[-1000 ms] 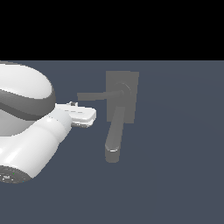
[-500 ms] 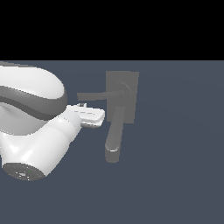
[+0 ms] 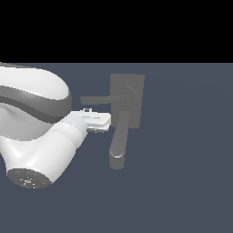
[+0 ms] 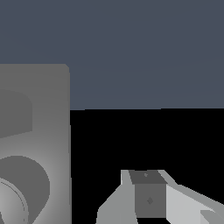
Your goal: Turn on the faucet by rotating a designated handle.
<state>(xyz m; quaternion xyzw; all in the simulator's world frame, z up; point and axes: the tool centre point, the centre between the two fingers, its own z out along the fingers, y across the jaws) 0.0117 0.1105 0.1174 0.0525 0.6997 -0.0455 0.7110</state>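
Exterior view showed my gripper [image 3: 96, 121] reaching toward the faucet [image 3: 127, 98] from the exterior view's left, its white body lying just below the handle [image 3: 98, 99] and beside the upper part of the spout [image 3: 119, 144]. The faucet stood on the dark blue-grey floor [image 3: 191, 173], its flat back plate upright, the round hub [image 3: 129, 93] near the plate's top. The handle ran out from the hub toward the exterior view's left as a thin straight bar, roughly level, while the thick spout sloped down from the hub toward the camera. I could not tell whether my fingers were spread or closed; my own arm [image 3: 34, 127] hid most of them, and I could not tell if they touched the handle. On the wrist view, one finger [image 4: 148, 199] appeared near the frame's edge, with the back plate [image 4: 48, 113] close beside it, apart from it.
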